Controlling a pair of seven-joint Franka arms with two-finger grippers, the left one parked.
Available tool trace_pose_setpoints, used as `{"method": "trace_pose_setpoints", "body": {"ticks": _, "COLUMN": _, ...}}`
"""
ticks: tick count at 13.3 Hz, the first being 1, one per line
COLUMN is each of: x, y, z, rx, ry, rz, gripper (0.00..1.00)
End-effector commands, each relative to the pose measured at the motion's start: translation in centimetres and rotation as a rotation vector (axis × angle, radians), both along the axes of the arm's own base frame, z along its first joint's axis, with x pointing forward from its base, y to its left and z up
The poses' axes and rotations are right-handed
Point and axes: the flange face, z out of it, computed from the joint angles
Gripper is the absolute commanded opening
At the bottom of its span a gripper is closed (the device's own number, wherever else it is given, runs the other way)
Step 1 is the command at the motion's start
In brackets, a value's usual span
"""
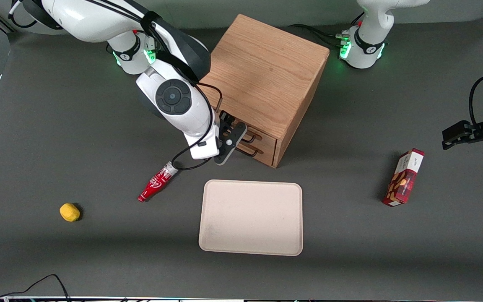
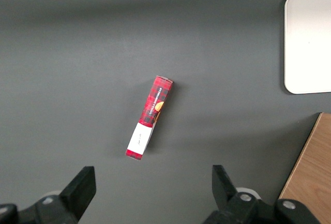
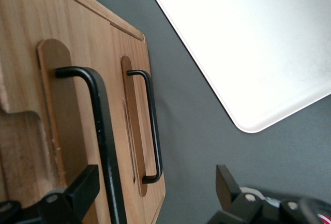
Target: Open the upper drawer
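I see my tool (image 3: 155, 193) wide open, one finger (image 3: 77, 193) at the upper drawer (image 3: 77, 131) pull, holding nothing; the closed drawer's front faces the tray (image 1: 250, 218).

Right arm bent low, wrist angled down, pincer (image 3: 155, 193) fingers spread wide apart

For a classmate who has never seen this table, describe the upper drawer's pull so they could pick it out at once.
Start at the oak cabinet in the middle of the table; two drawers are stacked in its front. The upper drawer carries a thin black wire pull, with the hand open around it. It sits above the matching lower pull, which nothing touches.
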Motion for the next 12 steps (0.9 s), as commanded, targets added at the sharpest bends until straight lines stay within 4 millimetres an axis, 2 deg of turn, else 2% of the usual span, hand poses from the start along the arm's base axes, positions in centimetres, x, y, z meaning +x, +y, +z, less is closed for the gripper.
{"method": "trace_pose_setpoints", "body": {"ticks": 1, "x": 0.7, "y": 0.2, "z": -0.9, "rx": 0.013, "ry": -0.033, "rz": 0.048, "gripper": 1.00}}
{"method": "trace_pose_setpoints", "body": {"ticks": 4, "x": 1.3, "y": -0.5, "z": -1.4, "rx": -0.007, "ry": -0.059, "rz": 0.090, "gripper": 1.00}}
{"method": "trace_pose_setpoints", "body": {"ticks": 8, "x": 3.5, "y": -3.0, "z": -1.8, "rx": -0.031, "ry": -0.085, "rz": 0.105, "gripper": 1.00}}
{"method": "trace_pose_setpoints", "body": {"ticks": 12, "x": 6.9, "y": -5.6, "z": -0.6, "rx": -0.012, "ry": -0.155, "rz": 0.080, "gripper": 1.00}}
